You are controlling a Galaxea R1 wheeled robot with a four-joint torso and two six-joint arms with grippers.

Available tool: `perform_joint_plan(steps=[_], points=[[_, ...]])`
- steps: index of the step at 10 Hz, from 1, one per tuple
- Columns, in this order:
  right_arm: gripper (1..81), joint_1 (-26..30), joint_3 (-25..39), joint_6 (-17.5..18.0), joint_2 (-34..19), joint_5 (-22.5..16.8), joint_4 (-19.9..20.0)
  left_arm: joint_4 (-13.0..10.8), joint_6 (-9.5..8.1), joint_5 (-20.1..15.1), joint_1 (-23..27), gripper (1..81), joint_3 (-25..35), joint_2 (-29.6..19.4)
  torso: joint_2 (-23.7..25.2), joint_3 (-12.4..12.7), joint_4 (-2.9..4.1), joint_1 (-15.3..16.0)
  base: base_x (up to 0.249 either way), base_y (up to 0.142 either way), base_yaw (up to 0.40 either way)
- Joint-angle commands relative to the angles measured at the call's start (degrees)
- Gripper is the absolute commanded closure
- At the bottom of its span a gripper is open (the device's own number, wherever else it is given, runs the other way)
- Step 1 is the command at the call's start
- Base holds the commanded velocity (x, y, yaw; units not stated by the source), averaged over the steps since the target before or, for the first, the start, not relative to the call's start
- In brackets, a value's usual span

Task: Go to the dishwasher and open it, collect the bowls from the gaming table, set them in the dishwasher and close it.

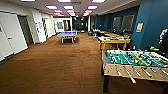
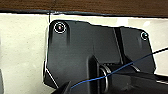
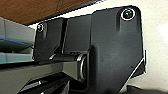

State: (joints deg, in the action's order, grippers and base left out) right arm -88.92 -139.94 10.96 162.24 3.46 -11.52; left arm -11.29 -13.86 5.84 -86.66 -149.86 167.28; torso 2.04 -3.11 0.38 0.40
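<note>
Across brown carpet (image 1: pixel 62 65), well ahead on the right past the foosball table (image 1: pixel 135 62), stands the yellow-sided gaming table (image 1: pixel 113 40) against the blue wall (image 1: pixel 152 22); I cannot tell either hand's state.

Brown carpet (image 1: pixel 57 65) — foosball table (image 1: pixel 135 63) on it.
</note>
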Motion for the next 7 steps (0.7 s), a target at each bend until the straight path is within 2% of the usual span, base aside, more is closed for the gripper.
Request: perform_joint_plan(steps=[1,3,7], points=[[1.0,2.6,0.3,-0.1,-0.6,-2.7,-0.6,0.6,-0.29,-2.7,2.8,1.0,-0.1,-0.6,0.0,0.0,0.0,0.0,0.0,-0.142,0.0],[1.0,2.5,-0.1,-0.1,-0.5,-2.7,-0.6,0.5,-0.2,-2.7,2.7,1.0,-0.1,-0.5,0.0,0.0,0.0,0.0,0.0,-0.122,0.0],[1.0,2.4,-0.2,-0.1,-0.3,-2.7,-0.6,0.5,-0.2,-2.7,2.7,1.0,-0.1,-0.5,0.0,0.0,0.0,0.0,0.0,0.0,0.0]])
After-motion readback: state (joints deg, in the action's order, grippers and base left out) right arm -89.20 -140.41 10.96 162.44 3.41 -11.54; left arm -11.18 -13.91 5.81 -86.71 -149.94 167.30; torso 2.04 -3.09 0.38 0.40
